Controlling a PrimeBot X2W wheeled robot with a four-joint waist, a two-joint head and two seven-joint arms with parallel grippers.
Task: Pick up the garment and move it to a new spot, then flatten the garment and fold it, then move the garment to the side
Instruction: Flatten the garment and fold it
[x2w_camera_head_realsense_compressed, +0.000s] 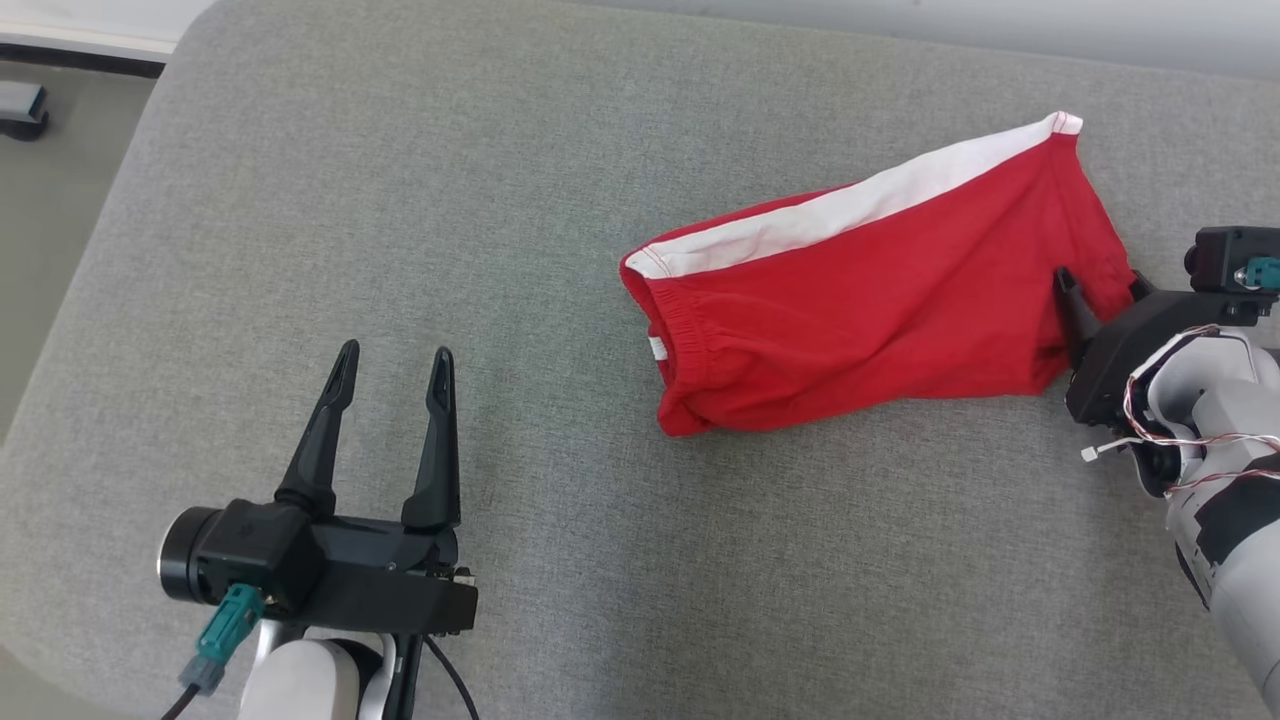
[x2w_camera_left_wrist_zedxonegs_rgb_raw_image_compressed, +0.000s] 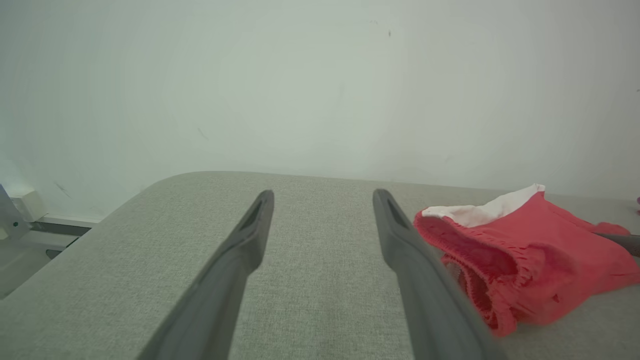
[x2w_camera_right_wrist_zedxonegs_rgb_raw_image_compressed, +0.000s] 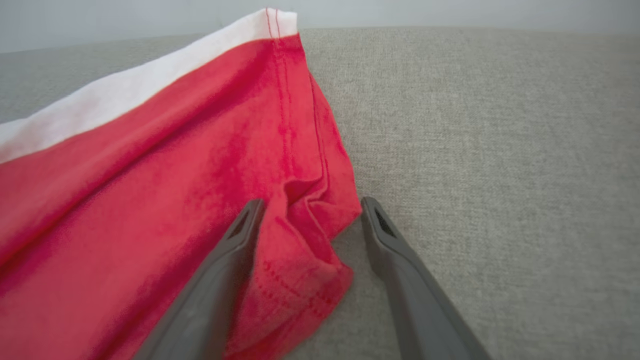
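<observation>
The garment lies on the padded surface toward its right edge. The right gripper straddles the garment's right corner.

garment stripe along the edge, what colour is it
White stripe, along one edge of the red garment; it shows best in the head view.

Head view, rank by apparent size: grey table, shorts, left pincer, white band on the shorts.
1. table
2. shorts
3. left pincer, though nearness to the camera enlarges it
4. white band
</observation>
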